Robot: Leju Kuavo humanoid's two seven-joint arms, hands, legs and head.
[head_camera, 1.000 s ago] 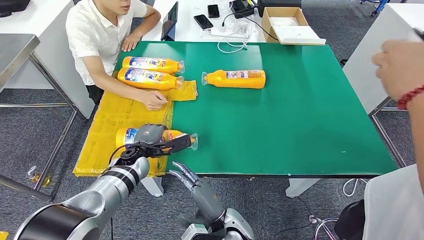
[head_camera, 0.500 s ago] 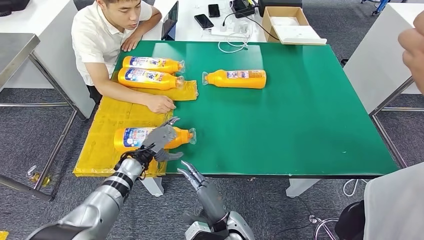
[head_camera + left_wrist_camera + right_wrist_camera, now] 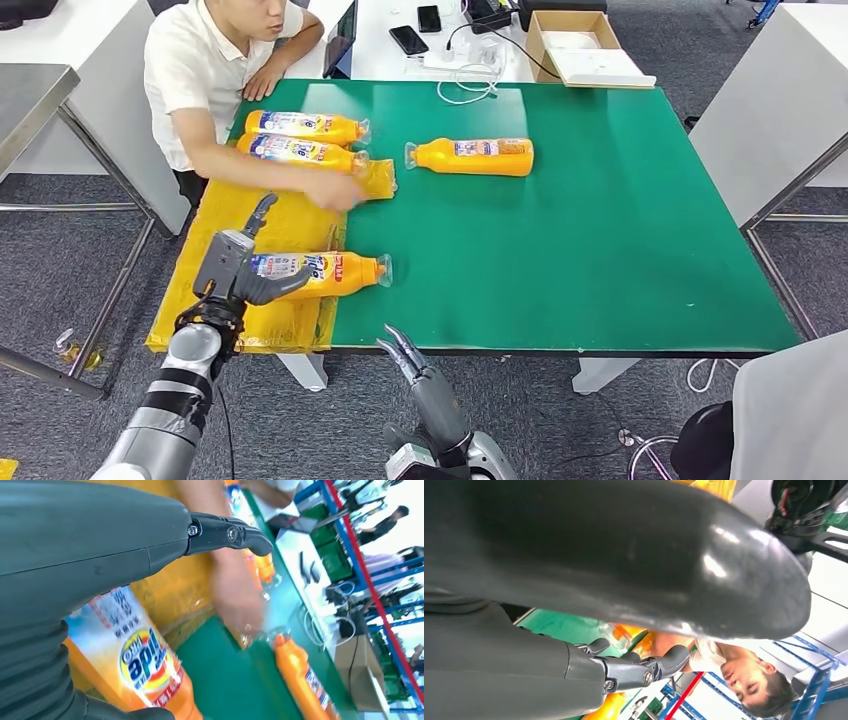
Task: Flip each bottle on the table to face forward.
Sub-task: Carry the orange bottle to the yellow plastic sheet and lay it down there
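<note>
A green table (image 3: 620, 240) takes up most of the head view, with a yellow plastic sheet (image 3: 225, 240) spread over its left end. A person in a white shirt (image 3: 195, 65) sits at the far left corner, one hand (image 3: 335, 192) blurred above the sheet near the two far bottles. Those two bottles (image 3: 305, 127) (image 3: 300, 152) lie side by side at the far left, caps pointing right, labels up. A third bottle (image 3: 470, 156) lies alone further right on the bare green, cap pointing left. The nearest bottle (image 3: 325, 270) lies on its side across the sheet's edge, cap to the right, its blue and red label facing up. The left hand (image 3: 235, 270) is open in the air above that bottle's base end, clear of it. The right hand (image 3: 405, 352) is held in front of the table's near edge, higher than the table top, fingers straight and slightly apart, holding nothing. On the white desk beyond lie a cardboard box (image 3: 575, 45) and two phones (image 3: 415, 30)
</note>
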